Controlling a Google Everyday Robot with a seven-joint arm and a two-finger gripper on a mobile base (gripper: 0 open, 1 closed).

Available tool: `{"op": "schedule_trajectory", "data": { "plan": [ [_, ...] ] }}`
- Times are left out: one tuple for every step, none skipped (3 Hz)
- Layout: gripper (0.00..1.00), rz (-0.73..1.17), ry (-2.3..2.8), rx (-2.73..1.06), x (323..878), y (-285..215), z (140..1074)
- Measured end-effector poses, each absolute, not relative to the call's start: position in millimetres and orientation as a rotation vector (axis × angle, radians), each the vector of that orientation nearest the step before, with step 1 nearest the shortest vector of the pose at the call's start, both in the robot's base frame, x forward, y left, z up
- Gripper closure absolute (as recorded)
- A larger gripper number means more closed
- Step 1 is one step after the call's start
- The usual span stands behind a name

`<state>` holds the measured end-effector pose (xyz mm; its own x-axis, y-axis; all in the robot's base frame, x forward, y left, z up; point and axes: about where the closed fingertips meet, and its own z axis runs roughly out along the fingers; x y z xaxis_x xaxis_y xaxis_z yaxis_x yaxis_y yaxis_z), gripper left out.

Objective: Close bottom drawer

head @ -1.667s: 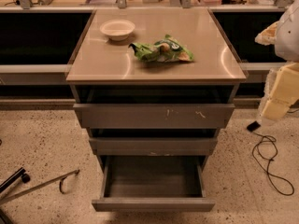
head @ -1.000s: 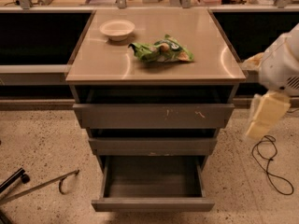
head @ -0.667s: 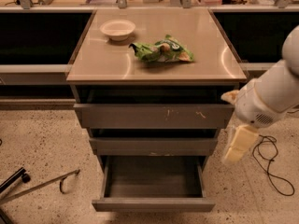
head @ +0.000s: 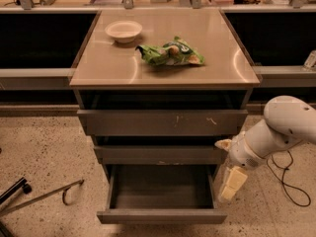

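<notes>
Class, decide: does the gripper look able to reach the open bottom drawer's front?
Probably yes: the gripper hangs close beside the bottom drawer, by its right-hand wall, with nothing between it and the front.

We record a speckled terrazzo floor (head: pixel 44 147) under warm, dim light. A tan tabletop (head: pixel 113 63) crowns a grey cabinet (head: pixel 80 102), with dark recessed bays (head: pixel 39 38) on either side. A thin metal rod (head: pixel 44 195) lies on the floor at left. The gripper (head: pixel 232 181) hangs low beside the cabinet's right edge.
</notes>
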<state>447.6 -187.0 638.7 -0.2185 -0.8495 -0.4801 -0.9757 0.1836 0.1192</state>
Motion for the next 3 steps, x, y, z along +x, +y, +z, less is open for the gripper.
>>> {"op": "schedule_trajectory", "data": {
  "plan": [
    [0.00, 0.583, 2.159, -1.735, 448, -187, 639],
    [0.00, 0.620, 2.179, -1.720, 440, -183, 601],
    [0.00, 0.676, 2.213, -1.684, 419, -165, 529]
  ]
}}
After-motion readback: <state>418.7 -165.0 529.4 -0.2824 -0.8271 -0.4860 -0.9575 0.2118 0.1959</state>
